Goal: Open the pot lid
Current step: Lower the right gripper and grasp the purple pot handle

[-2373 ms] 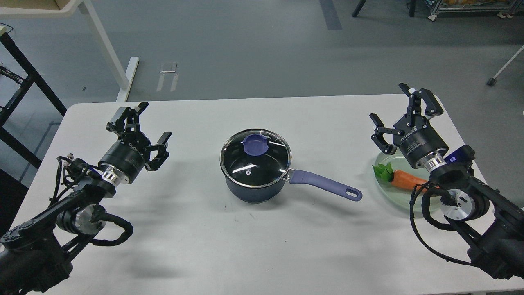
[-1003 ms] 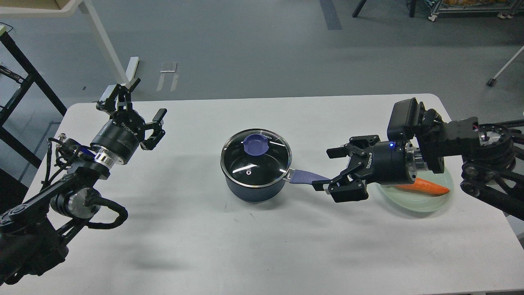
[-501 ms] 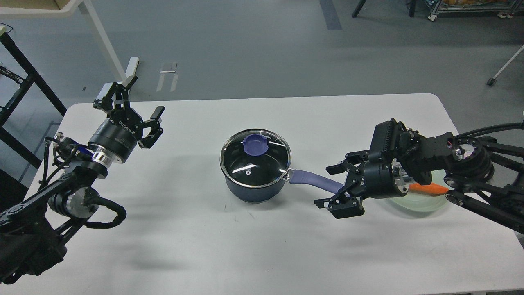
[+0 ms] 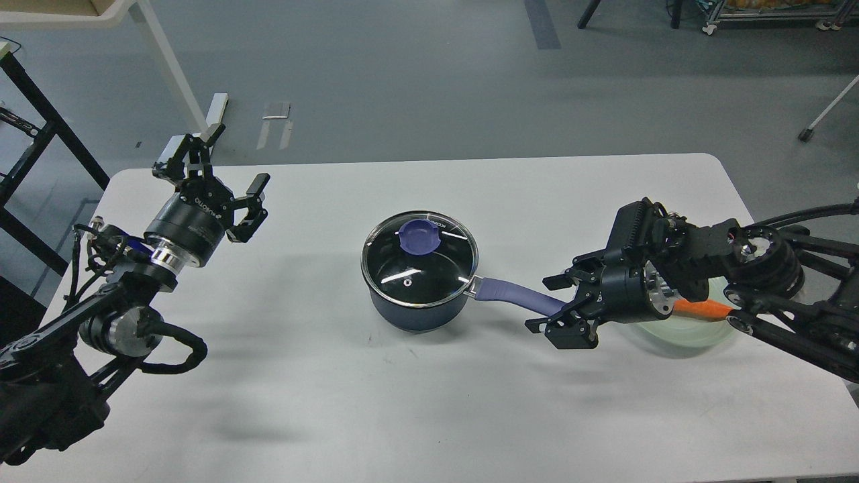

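Pot (image 4: 417,282) mid-bench (image 4: 376,402), lid (image 4: 419,259) on. Right tool (image 4: 553,302) spread open around handle (image 4: 520,296) end, not clamped. Left tool (image 4: 216,176) open, empty, far left of pot.

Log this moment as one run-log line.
lid: on pot | right gripper: open, straddling pot handle end | left gripper: open, idle

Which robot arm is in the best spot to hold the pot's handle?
Probably the right gripper: its open fingers sit either side of the purple handle. The left gripper is far off.
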You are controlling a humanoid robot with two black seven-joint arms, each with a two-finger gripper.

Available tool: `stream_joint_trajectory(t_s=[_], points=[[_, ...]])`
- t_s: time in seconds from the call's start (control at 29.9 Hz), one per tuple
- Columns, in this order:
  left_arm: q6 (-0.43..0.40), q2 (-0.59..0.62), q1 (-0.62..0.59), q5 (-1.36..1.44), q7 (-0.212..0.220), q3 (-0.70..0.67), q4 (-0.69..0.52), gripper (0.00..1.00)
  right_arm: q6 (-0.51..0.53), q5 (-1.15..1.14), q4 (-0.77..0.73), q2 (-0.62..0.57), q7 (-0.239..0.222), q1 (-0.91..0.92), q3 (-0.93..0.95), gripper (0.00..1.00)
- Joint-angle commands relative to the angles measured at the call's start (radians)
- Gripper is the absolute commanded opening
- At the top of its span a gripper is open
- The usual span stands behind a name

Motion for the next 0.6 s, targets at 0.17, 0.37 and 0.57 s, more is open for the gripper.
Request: stream_joint_trajectory(t_s=[0.17,0.37,0.57], points=[[0.002,0.001,0.000,0.000,0.000,0.000,-0.015,0.99,-0.006,0.008,-0.027,0.012,0.000,-0.002,0.002,0.55],[0.000,0.005,0.000,0.000,0.000,0.000,-0.015,0.99,-0.009,0.012,-0.025,0.012,0.000,-0.005,0.002,0.49],[-0.001,0.029,-0.009,0.035,0.000,0.008,-0.015,0.99,-0.009,0.014,-0.025,0.014,0.000,-0.008,0.002,0.38]])
